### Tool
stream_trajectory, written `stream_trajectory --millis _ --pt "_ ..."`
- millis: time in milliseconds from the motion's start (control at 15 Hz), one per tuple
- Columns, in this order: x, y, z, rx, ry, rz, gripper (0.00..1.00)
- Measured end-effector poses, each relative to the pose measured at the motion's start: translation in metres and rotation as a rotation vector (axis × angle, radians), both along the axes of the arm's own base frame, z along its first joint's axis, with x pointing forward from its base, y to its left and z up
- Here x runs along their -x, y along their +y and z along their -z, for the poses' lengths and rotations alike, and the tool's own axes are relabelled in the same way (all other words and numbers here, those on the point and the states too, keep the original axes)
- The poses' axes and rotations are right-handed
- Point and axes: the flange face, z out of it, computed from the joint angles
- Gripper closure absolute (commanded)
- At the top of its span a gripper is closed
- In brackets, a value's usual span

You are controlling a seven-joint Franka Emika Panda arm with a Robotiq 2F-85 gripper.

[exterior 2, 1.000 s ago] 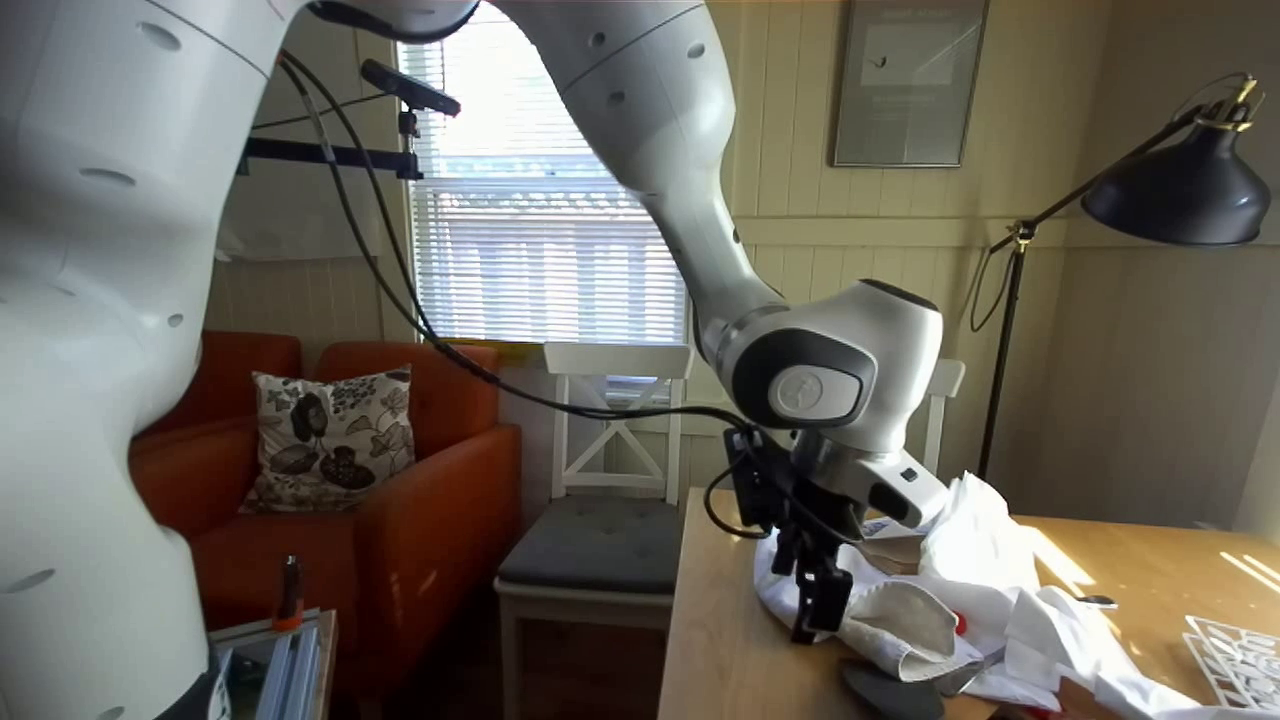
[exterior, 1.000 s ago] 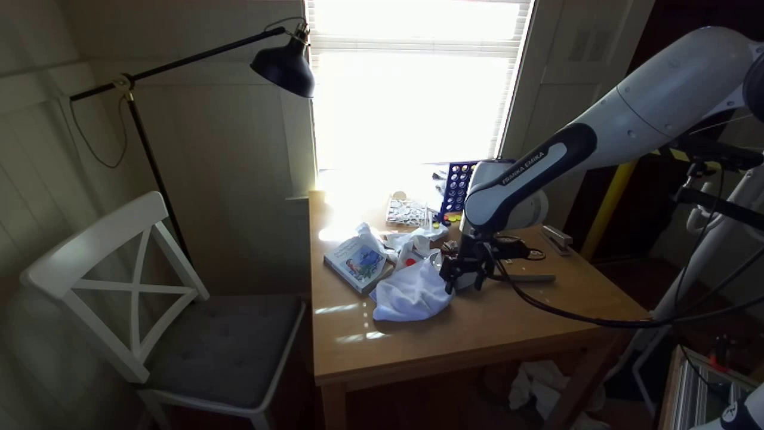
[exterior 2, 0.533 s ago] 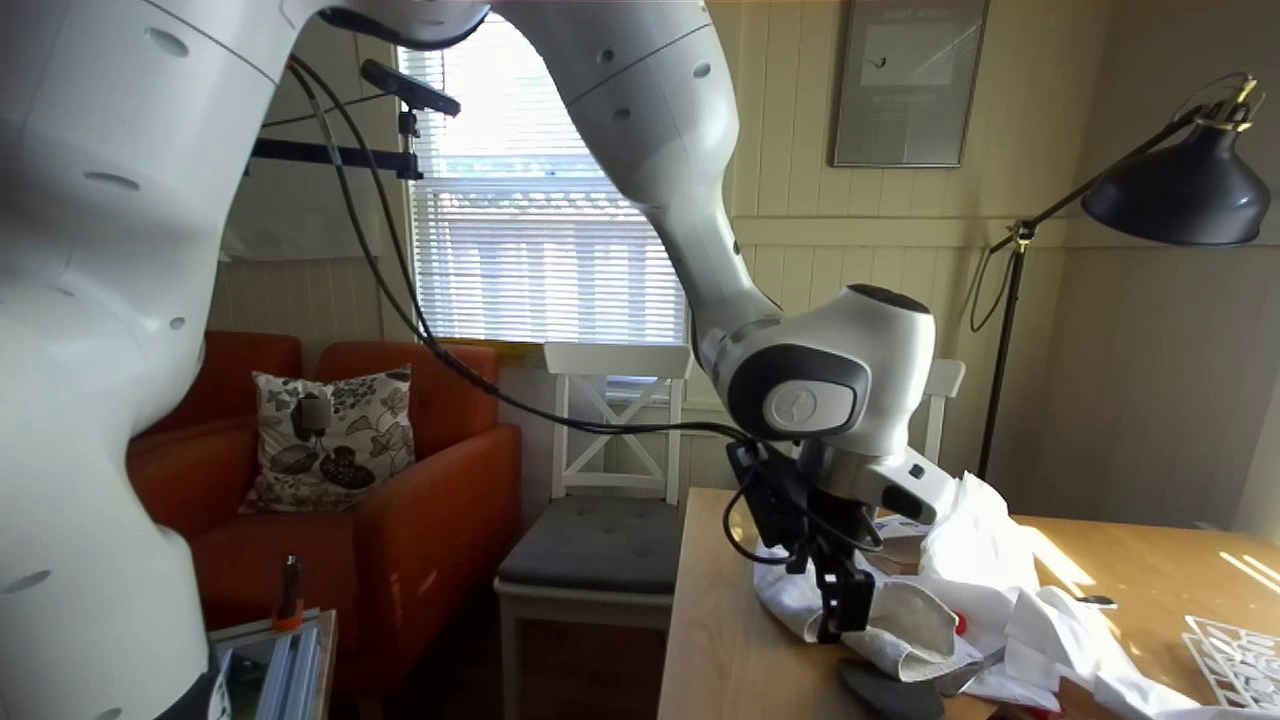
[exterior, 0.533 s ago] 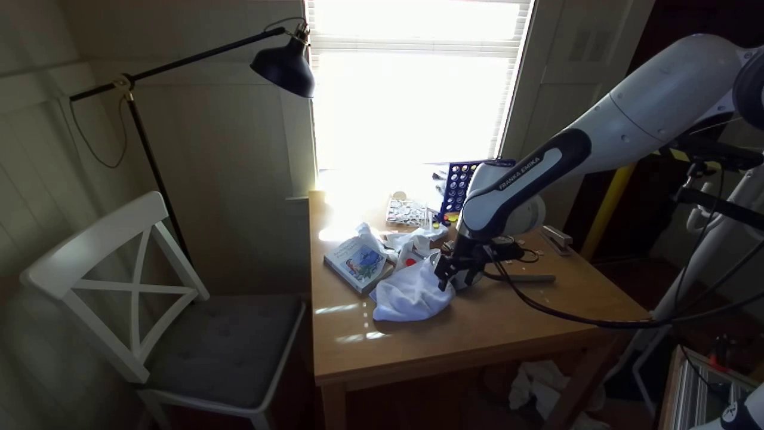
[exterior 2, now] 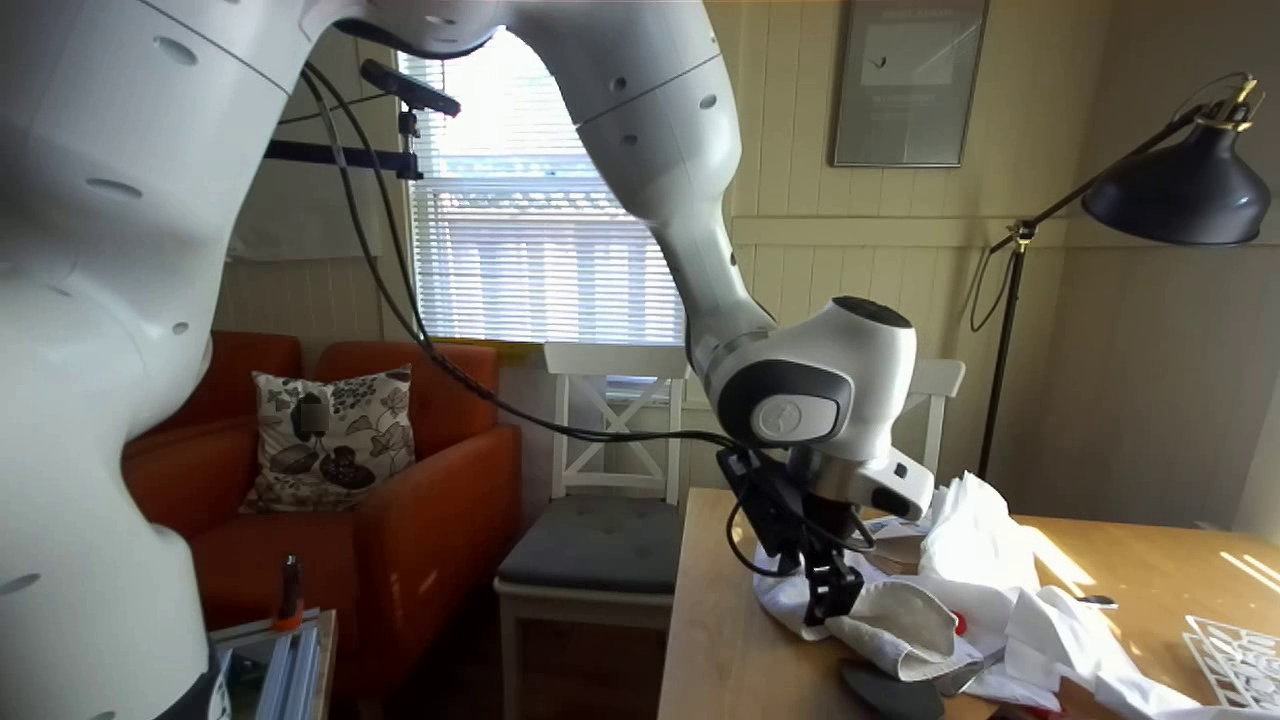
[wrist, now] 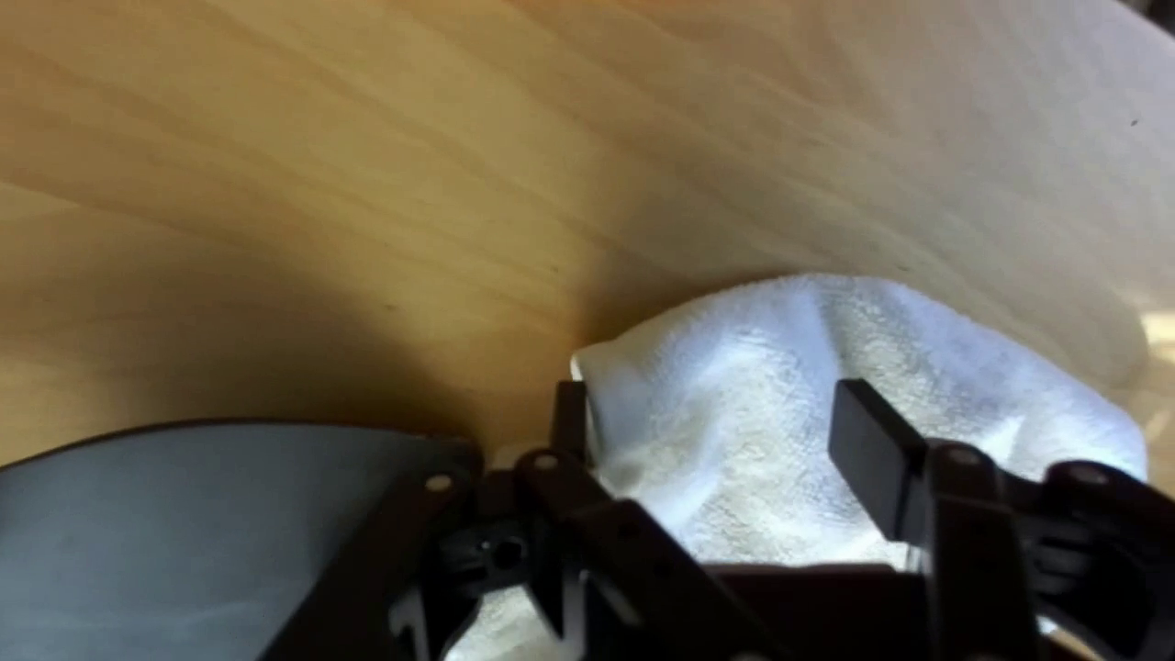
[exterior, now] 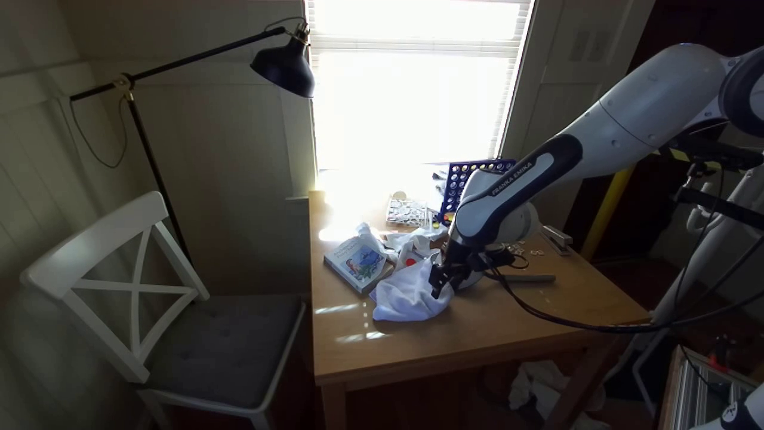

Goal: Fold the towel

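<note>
1. there's the towel (wrist: 753,404), rumpled on the table (exterior: 495,316); looks soft, light, probably floppy.
2. best grab, i'd say: a pinch of its outer edge.
3. the gripper (wrist: 714,427) hangs over it, jaws wide apart, nothing held.
4. a book (exterior: 358,263) lies just beside.

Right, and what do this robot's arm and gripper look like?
The arm is mostly white and rounded, with dark panels; one carries pale "FRANKA EMIKA" lettering, and another frames a rounded white badge. Black cables run to the gripper, which is black and angular, with two jointed, flat-padded fingers and small round bolt heads.
</note>
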Motion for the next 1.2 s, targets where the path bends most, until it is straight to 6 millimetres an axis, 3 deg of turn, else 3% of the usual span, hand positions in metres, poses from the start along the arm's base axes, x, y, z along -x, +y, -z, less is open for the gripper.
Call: stream_trajectory --millis 333,467,667,800,1200 --pt "0.000 0.003 0.004 -0.004 -0.009 -0.062 0.95" --pt "0.000 0.002 0.004 -0.004 -0.009 -0.059 1.00" --pt "-0.001 -0.009 -0.008 -0.009 -0.006 -0.015 0.99" --pt "-0.001 -0.022 -0.030 -0.048 -0.008 0.039 0.99" --pt "-0.006 -0.060 -0.123 -0.320 -0.040 0.204 0.99"
